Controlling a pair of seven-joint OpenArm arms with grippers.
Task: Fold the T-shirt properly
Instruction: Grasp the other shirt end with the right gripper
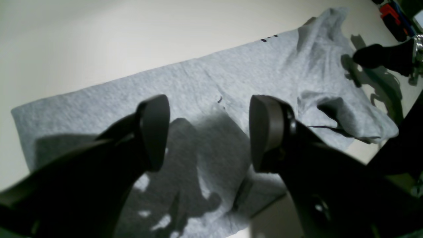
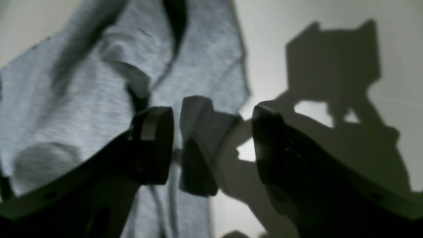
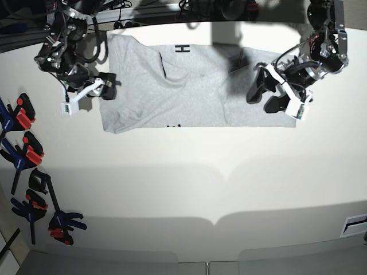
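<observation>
Overhead, both the left gripper (image 3: 268,95) and right gripper (image 3: 109,85) hover wide-jawed (holding nothing) over the part-folded T-shirt (image 3: 189,91).

1. I see a white table (image 3: 189,183) carrying everything.
2. The grey T-shirt (image 3: 189,91) lies spread along its far side, partly folded.
3. Several red, blue and black clamps (image 3: 26,154) lie along the left edge.

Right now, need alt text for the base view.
A grey T-shirt, partly folded into a wide band, lies near the far edge of a white table. The open left gripper hovers over one end, the open right gripper beside the other. Clamps lie along one table edge.
</observation>
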